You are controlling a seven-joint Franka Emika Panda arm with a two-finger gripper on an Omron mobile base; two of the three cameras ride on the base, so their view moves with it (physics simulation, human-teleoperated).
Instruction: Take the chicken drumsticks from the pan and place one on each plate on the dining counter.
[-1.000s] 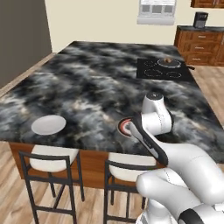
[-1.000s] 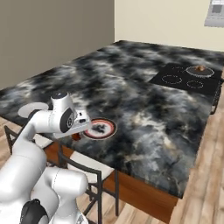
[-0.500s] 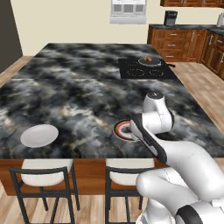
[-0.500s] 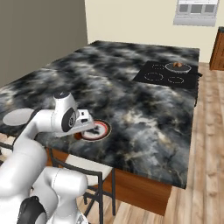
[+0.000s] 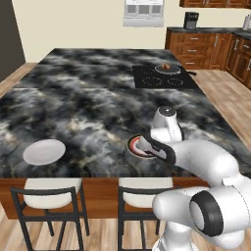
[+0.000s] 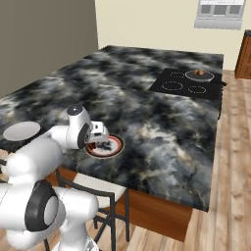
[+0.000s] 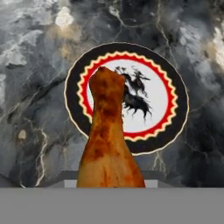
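**Drumstick held over the patterned plate**

Pincer (image 6: 101, 139) is clenched on one chicken drumstick (image 7: 109, 140); in the hand view the golden-brown piece rises between the finger tips and tapers away from the camera, its narrow end in front of the plate's centre. Jaws themselves show on either side of the meat's base.

Directly below the pincer: patterned plate (image 7: 173, 94) with black outer band, red scalloped ring and pale centre bearing a dark figure. It lies flat on the dining counter (image 5: 88, 98) near the front edge. Whether the drumstick tip touches the plate, I cannot tell (the angle merges them).

Well to the left of the pincer, also near the front edge: plain white plate (image 5: 44, 151), nothing on it.

Far ahead of the pincer and to its right, across the marble: black cooktop (image 5: 164, 77) with the pan (image 5: 167, 69) on it, handle pointing right. A small orange-brown piece sits in the pan, the second drumstick (image 6: 199, 73) (too small for detail).

Two stools (image 5: 46, 193) stand under the counter's front edge, one of them below the pincer.
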